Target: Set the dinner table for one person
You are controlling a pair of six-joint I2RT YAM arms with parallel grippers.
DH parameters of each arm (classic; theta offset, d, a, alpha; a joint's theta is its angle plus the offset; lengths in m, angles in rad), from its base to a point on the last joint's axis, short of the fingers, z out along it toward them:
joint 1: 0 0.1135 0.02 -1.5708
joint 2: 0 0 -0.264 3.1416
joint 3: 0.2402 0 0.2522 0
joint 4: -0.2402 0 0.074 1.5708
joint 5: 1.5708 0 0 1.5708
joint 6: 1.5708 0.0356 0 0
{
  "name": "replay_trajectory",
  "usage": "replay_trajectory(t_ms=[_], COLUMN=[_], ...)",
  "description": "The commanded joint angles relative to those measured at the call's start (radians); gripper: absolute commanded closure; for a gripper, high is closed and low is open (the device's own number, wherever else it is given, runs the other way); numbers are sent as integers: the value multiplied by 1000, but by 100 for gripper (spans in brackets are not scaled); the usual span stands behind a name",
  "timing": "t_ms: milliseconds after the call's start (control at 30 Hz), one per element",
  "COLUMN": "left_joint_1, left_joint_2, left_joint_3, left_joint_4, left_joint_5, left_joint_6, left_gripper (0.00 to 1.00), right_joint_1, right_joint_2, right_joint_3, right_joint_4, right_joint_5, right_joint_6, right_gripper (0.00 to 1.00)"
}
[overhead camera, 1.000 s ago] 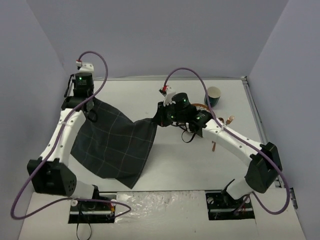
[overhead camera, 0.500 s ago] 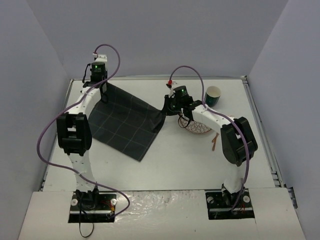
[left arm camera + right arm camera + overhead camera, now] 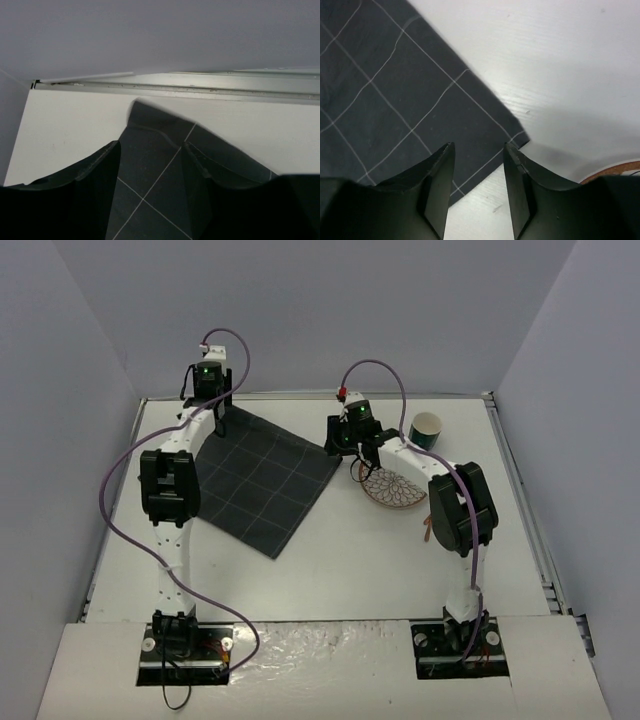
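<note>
The dinner table is a large white top. A dark grey checked mat lies flat on its left half, turned like a diamond. My left gripper hangs open over the mat's far corner; the cloth lies loose under the fingers, not pinched. My right gripper stands open just above the mat's right corner, with mat and bare table showing between its fingers. In the wrist views the left gripper and right gripper hold nothing.
A round patterned plate lies right of the mat, partly under the right arm; its rim shows in the right wrist view. A teal and white cup stands at the back right. A thin copper utensil lies near the plate. Walls close the far and side edges.
Both arms carried the mat towards the far side and spread it flat. Both grippers went from shut on the mat's corners to open, letting it go.
</note>
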Motion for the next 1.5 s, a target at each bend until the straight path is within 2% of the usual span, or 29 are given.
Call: replay_trajectory(t_ms=[0, 67, 133, 333, 400, 467, 633, 967, 1233, 1467], left_joint_1=[5, 5, 5, -12, -34, -75, -156, -300, -305, -304], left_joint_2=[-99, -150, -245, -482, -539, -578, -637, -679, -744, -775], left_joint_3=[89, 56, -29, -291, -417, -514, -767, -1036, -1158, -1170], left_joint_4=[58, 50, 60, -71, -65, -60, -49, -31, -123, -233], left_joint_5=[5, 5, 9, 35, 61, 76, 77, 2, -43, -122], left_joint_6=[-25, -46, -87, -289, -332, -365, -432, -485, -536, -552], left_gripper=[28, 14, 4, 3, 3, 3, 3, 3, 3, 3], right_joint_1=[-18, -16, -13, 24, 39, 47, 58, 76, 80, 94], right_joint_2=[4, -10, -28, -164, -225, -282, -461, -666, -659, -535], right_joint_3=[106, 111, 101, -17, -73, -151, -312, -539, -603, -582], right_joint_4=[5, -5, -7, 1, 6, 11, 38, 109, 229, 438], right_joint_5=[132, 133, 118, 64, 61, 57, 69, 44, -57, -106], right_joint_6=[-18, -30, -41, -48, -48, -48, -46, -24, 59, 196], right_gripper=[52, 46, 40, 18, 6, 1, 0, 0, 1, 1])
